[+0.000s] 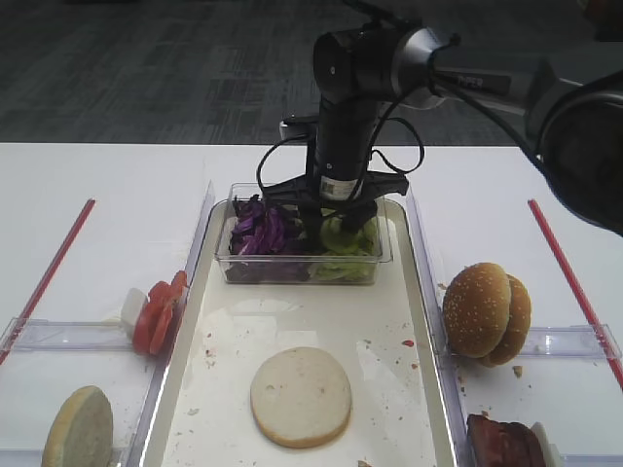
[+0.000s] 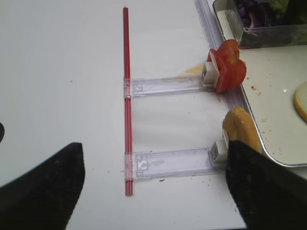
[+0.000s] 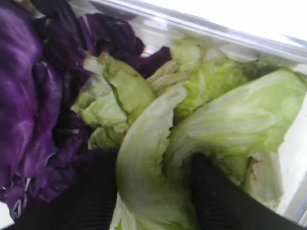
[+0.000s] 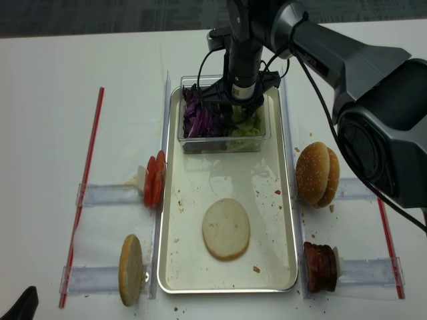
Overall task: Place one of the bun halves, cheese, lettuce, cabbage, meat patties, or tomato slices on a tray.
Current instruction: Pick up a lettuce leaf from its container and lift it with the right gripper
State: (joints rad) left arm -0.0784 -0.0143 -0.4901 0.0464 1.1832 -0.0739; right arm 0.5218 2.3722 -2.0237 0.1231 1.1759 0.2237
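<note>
My right gripper reaches down into a clear plastic box at the far end of the tray. Its black fingers stand open astride a pale lettuce leaf and touch it on both sides. Purple cabbage fills the box's left half. A flat bun half lies on the tray. Left of the tray are tomato slices and another bun half; to its right are sesame buns and meat patties. My left gripper hovers open over the table. No cheese shows.
Clear plastic holders carry the food on both sides of the tray. A red strip runs along the table on the left and another on the right. Crumbs and sauce spots dot the tray lining.
</note>
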